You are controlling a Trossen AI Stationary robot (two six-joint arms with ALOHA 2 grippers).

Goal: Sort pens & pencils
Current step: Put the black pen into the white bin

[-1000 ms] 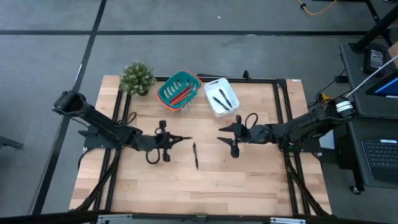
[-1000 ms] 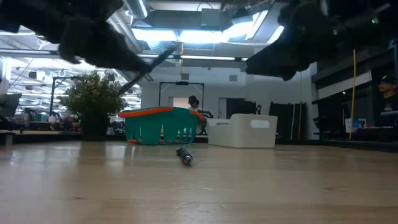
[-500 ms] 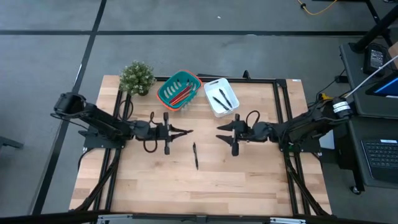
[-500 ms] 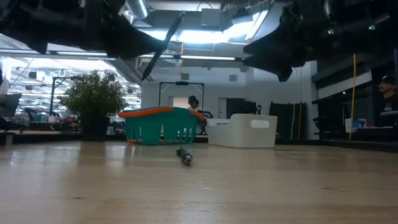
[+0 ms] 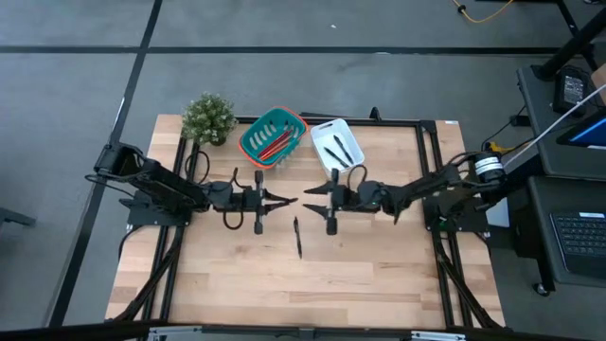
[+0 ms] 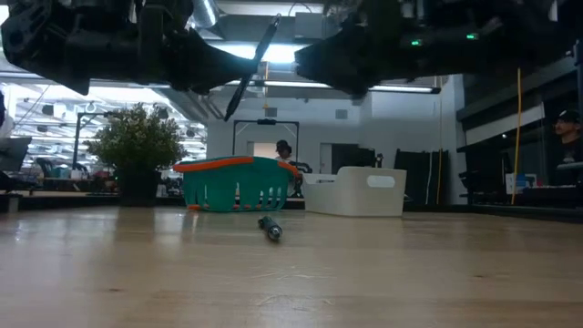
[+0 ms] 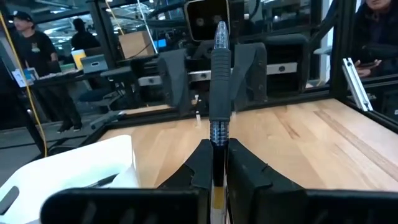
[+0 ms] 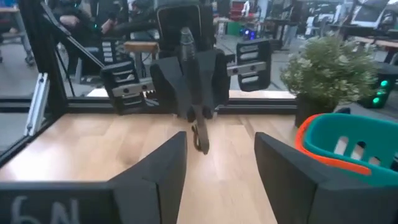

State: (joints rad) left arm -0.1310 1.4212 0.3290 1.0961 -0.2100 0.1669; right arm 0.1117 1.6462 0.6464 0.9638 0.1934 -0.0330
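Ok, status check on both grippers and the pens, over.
Left gripper shut on a pen, raised. Right gripper open, facing it. Another pen on table. Nothing blocking.

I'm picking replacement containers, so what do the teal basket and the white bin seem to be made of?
The teal basket looks like moulded plastic with a matte finish: its walls are slotted and it has an orange rim. The white bin also looks like plastic, smooth and slightly glossy, with solid walls and a cut-out handle visible in the low view. Neither material is certain by look alone.
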